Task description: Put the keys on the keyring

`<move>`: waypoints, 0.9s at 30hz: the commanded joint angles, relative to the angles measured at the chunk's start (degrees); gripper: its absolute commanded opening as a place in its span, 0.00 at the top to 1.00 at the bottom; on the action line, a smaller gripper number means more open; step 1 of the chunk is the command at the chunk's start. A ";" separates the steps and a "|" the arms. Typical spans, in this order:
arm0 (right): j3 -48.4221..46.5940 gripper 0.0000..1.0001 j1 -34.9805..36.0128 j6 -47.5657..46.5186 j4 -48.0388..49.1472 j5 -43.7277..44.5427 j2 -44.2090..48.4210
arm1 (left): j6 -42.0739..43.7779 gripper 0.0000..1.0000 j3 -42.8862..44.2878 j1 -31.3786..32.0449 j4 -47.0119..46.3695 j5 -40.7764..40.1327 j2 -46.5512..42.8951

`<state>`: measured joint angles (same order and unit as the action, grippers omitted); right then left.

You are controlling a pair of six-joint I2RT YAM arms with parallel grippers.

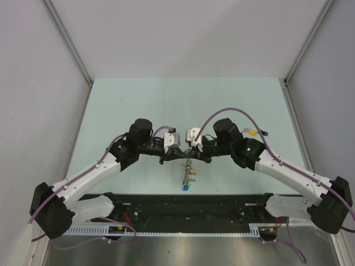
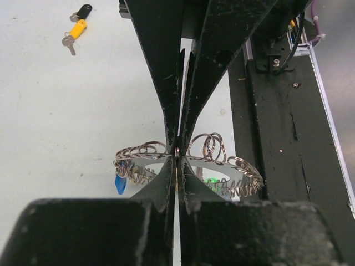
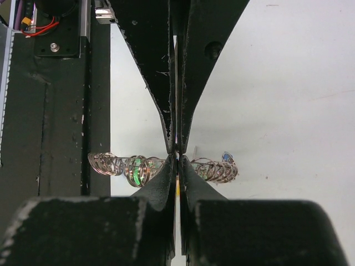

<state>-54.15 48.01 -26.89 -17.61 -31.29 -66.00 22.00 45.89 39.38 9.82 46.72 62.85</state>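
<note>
Left wrist view shows you the left tool (image 2: 177, 151) clenched on the keyring (image 2: 138, 160); the right tool (image 3: 177, 152) grips it too, so the ring sits between them. Next, I think, one tool must let go and fetch the keys (image 2: 76, 29) lying on the worktop (image 2: 50, 122).

No text, label, brand, number or sign is legible in any view. The keyring (image 2: 147, 164) and the coloured heads hanging from it show no readable marking. The two loose keys (image 2: 76, 30), lying well apart from the keyring, are too small to show any print. The black rail (image 2: 277, 138) beside the keyring shows only scratches and screws.
</note>
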 commanded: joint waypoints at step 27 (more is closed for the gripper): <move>9.49 0.61 -5.91 17.04 21.11 -2.46 10.01 | -26.57 1.00 -15.48 0.97 -38.30 -8.75 -11.34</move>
<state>-47.16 42.28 -14.24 -6.83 -32.49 -55.70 -1.21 31.03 40.03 -19.59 37.91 53.34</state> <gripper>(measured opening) 0.399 0.005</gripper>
